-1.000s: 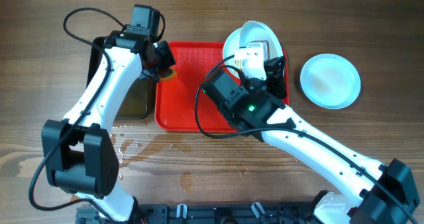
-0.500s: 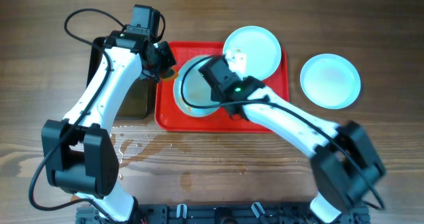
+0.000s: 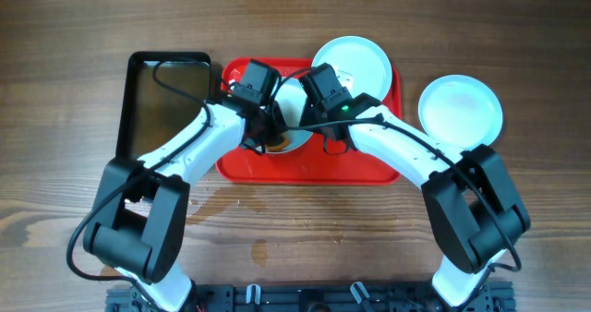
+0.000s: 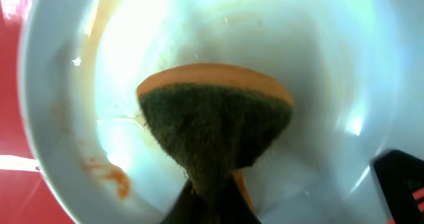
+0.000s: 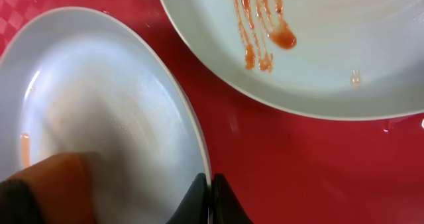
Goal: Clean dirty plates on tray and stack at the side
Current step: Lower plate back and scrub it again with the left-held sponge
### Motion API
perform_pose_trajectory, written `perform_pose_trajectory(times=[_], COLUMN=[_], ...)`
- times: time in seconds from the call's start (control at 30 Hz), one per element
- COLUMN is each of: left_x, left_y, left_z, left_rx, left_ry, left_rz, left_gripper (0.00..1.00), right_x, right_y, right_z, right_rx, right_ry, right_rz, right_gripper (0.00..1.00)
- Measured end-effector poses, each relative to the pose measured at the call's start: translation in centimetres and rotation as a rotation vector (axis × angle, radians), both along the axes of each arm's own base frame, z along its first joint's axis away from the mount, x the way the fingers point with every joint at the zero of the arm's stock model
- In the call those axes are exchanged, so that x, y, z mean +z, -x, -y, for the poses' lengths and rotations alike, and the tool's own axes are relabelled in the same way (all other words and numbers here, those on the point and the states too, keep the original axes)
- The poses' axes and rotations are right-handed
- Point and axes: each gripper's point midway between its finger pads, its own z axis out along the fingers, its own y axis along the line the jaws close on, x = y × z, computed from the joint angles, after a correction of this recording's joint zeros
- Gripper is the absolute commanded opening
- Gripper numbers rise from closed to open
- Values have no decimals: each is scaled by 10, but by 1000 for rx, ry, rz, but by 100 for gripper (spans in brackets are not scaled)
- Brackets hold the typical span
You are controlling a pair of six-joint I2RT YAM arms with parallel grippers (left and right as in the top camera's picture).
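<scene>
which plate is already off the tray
The plate on the bare wood right of the red tray. The sauce-streaked plate and the plate under the sponge are both within the tray.

This looks like a robotics lab bench dressed up as a dishwashing station. My left arm (image 3: 180, 155) and right arm (image 3: 406, 155) rise from a black rail (image 3: 305, 298) at the edge of a wood-grain table (image 3: 55, 35), with a cable (image 3: 175, 77) looping loose. The only kitchen gear is a red tray (image 3: 295, 169), pale plates (image 3: 460, 112), a sponge and a black pan (image 3: 166, 109) of water.

Warm brown wood-grain table (image 3: 55, 26)
</scene>
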Motion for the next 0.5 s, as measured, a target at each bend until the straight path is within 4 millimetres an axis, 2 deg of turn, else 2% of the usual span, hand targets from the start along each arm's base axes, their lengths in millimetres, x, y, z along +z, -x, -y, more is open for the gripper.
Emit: perform_pose_trajectory(times=[0.1,0.17,0.2,0.27,0.37,0.5], left_x=[-3,-5,-7,-7,-5,5], left_y=[4,6,8,6,-3,-29], left_z=[-2,-11,-23,-31,-42,-47], left_rx=[16,32,44,25,-7,-29], left_ry=[-20,-67,-132,-181,-263,-327], left_rz=[-11,-18,-19,1,56,183], left_gripper=[4,4,4,4,4,4], right_x=[-1,-2,-2,-2,-2,-2], right_y=[0,1,1,2,2,2], right_z=[-1,-2,-2,-3,-3,-1], right_rx=[3,6,7,9,9,5], right_ry=[-4,-9,-11,-14,-15,-13], right_rz=[-4,-8,-9,-11,-12,-16], right_gripper=[4,4,4,5,4,4])
